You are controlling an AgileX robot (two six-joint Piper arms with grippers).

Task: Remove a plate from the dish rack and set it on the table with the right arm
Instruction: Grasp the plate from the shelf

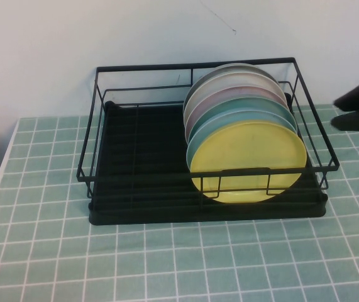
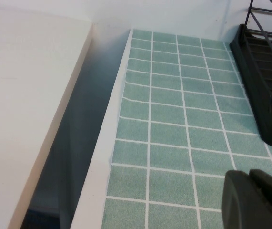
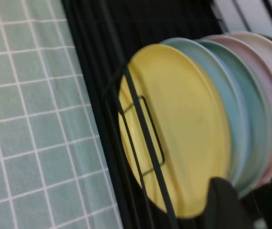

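The yellow plate [image 1: 248, 157] stands on edge at the front of a row of plates in the right half of the black dish rack [image 1: 141, 170], which sits on the green tiled table [image 1: 166, 264]. My right gripper [image 1: 346, 112] hovers just outside the rack's right side, open and empty. In the right wrist view the yellow plate [image 3: 174, 119] stands behind the rack's wires [image 3: 147, 143], and the right gripper [image 3: 252, 210] is open close to the plates' rims. My left gripper [image 2: 250, 191] is shut and empty above the table [image 2: 174, 119], to the left of the rack [image 2: 264, 86].
Behind the yellow plate stand a light blue plate [image 3: 233, 109], a teal plate [image 3: 255, 109], a pink plate [image 3: 271, 95] and a white one [image 1: 229, 72]. The rack's left half holds nothing. A white counter [image 2: 26, 95] lies beyond a gap at the table's left edge.
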